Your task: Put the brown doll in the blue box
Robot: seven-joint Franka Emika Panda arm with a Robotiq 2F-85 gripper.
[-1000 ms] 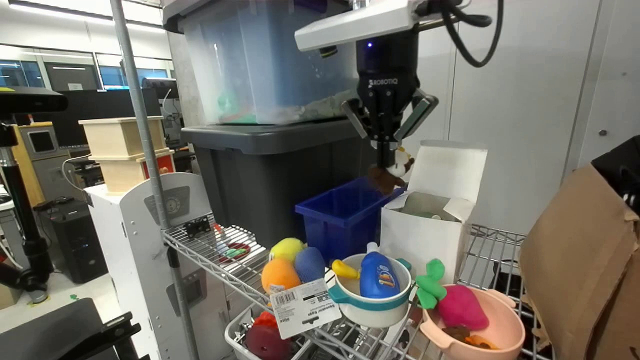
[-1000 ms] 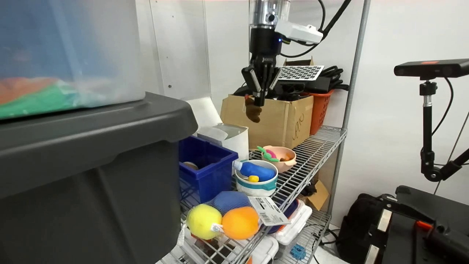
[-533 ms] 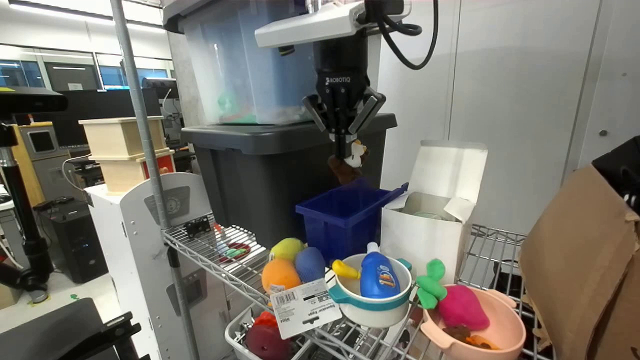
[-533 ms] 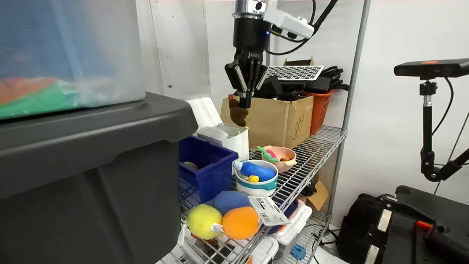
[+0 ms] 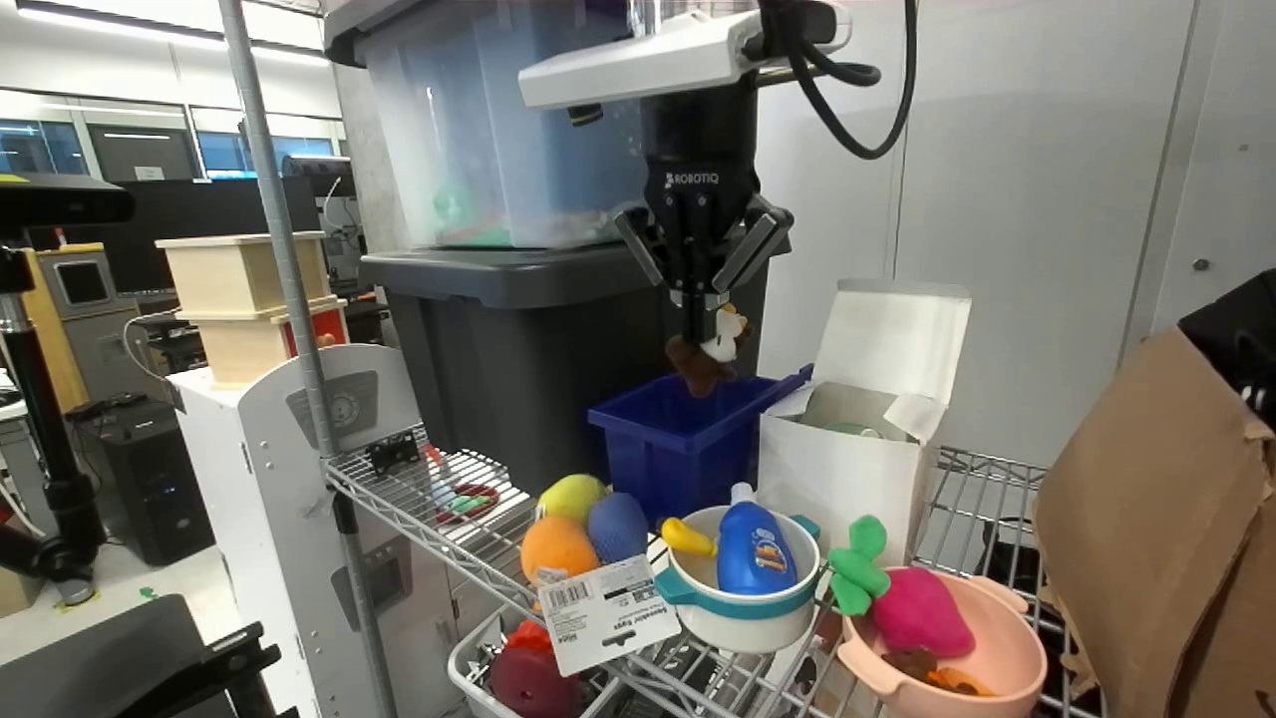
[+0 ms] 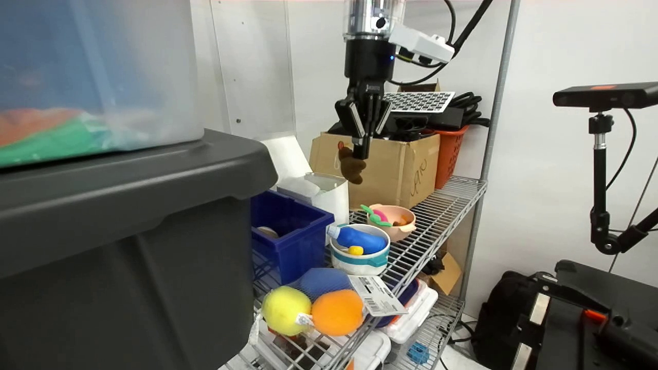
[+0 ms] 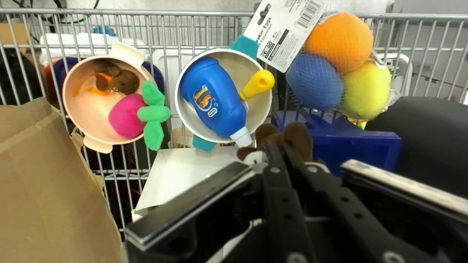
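Doll (image 5: 703, 376) hangs pinched between my jaws, which stand nearly together on it. It's above rim height, apart from the blue box (image 5: 670, 467), not yet in. Wrist view: blue box to the right of the jaws, white box (image 7: 190, 164) to the left, doll showing between them. Can't tell if it's squarely over the opening; I reckon I need a nudge blue-box-ward, then straight down.
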